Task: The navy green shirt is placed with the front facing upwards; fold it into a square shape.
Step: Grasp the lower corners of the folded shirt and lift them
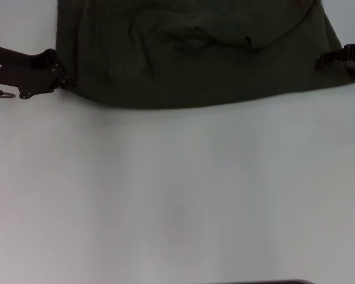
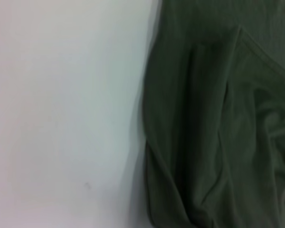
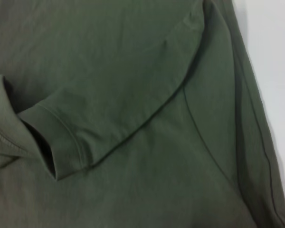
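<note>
Here, my left gripper [image 1: 64, 81] and right gripper [image 1: 320, 61] flank the dark olive-green cotton shirt [image 1: 195, 53]; I cannot tell either's grip. I should lift evenly.

surface: plain white table [image 1: 177, 195] | lighting: soft, even | near edge: dark strip [image 1: 260, 282]

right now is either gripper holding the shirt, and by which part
Cannot be told. Left gripper sits at the navy green shirt's left edge, right gripper at its right edge; no grip shows clearly enough to tell.
</note>
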{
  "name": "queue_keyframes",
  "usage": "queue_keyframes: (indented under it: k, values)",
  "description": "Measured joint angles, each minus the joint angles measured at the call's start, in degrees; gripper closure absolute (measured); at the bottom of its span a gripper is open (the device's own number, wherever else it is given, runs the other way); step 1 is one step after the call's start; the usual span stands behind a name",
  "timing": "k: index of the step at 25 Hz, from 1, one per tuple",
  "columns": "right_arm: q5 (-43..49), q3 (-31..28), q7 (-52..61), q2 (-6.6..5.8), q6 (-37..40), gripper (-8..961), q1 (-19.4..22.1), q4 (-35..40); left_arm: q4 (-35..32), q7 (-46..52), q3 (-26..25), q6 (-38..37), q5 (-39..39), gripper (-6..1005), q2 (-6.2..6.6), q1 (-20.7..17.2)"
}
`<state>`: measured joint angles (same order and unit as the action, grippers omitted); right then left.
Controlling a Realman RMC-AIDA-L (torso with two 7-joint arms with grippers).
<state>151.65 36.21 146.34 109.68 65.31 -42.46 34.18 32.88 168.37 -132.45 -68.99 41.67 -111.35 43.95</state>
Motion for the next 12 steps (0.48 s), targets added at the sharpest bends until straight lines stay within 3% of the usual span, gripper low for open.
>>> queue_keyframes:
  k: [7,12]
  values:
    - [-2.6,-0.2,-0.5,-0.05,1.3,12,0.2,-0.1,0.0,-0.1,0.0,0.0,0.1,970,-0.08,0.3]
    - [-4.9,-0.2,-1.7,-0.74,2.9,12,0.4,-0.1,0.0,0.0,0.0,0.3,0.1,970,-0.09,0.3]
